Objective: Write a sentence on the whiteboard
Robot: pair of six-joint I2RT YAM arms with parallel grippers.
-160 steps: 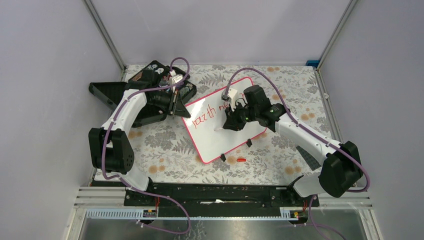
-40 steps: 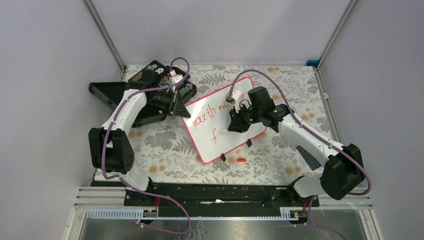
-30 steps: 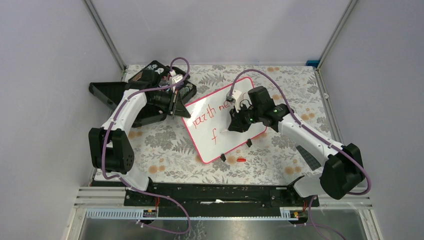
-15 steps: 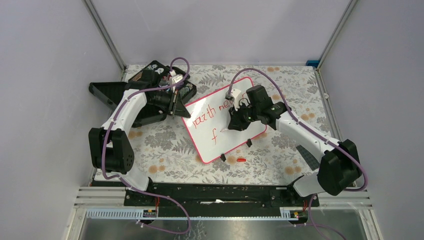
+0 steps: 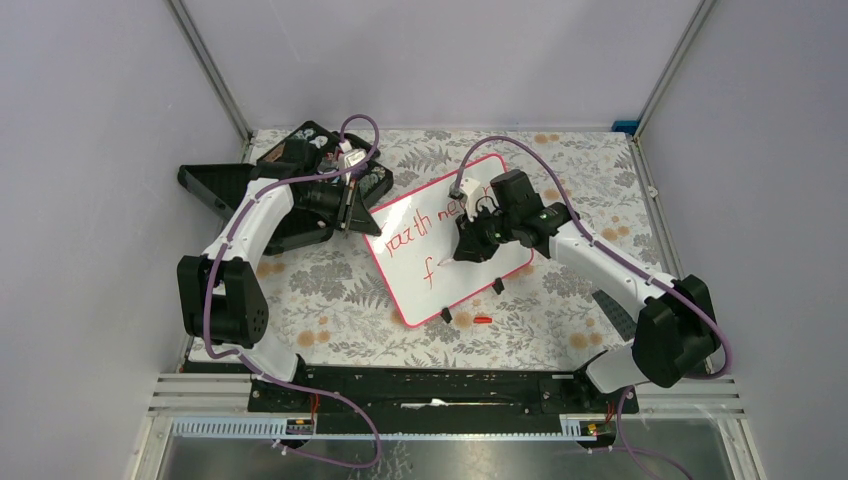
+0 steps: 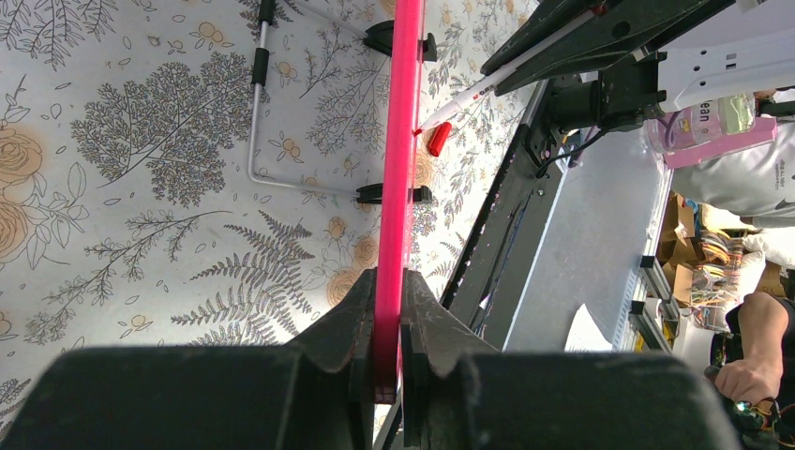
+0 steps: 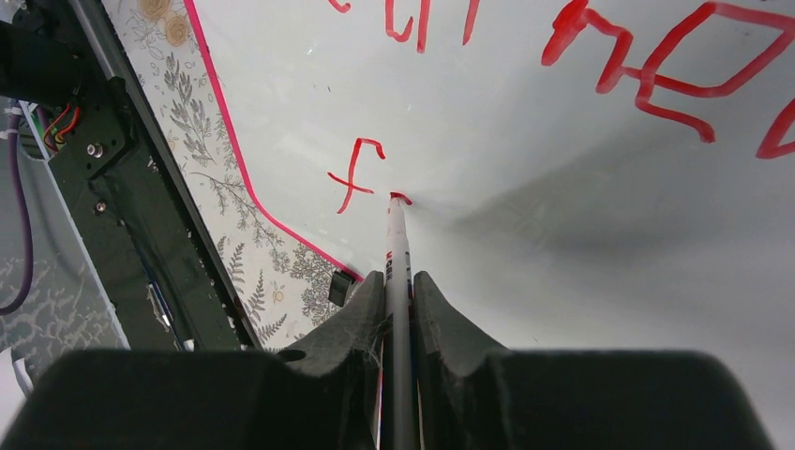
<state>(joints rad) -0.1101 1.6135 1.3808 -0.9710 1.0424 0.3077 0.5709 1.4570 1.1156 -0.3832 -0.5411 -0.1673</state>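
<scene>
Pinching the pink rim of the whiteboard (image 6: 401,141) is the left tool (image 6: 387,281), fingers pressed together on the edge with the rim between them, at the board's left corner next to the black case (image 5: 312,150)

Whiteboard (image 5: 462,283) sits diagonally mid surface (image 5: 330,290), between the two arms, floral cloth under it. Two black clip feet (image 5: 447,315) on its near long edge, both touching the cloth in the left wrist view

Right tool (image 7: 398,281) pinches a marker (image 7: 397,239), white barrel running straight out between the fingers. Marker tip is on the board face (image 7: 581,244) with a small red mark at the tip, just beside a red "f" (image 7: 354,173). From the top view the right tool (image 5: 463,250) is over the right half of the board, wrist angled down toward it, left tool (image 5: 352,215) at the board's far-left edge

One line of red handwriting (image 5: 415,235) runs across the upper part of the board, partly hidden by the right arm, the "f" (image 5: 430,270) starts a second line below it. Can't read the whole top line

Red cap (image 5: 483,320) lies on the cloth just off the near edge of the board, near the feet, not touching it
</scene>
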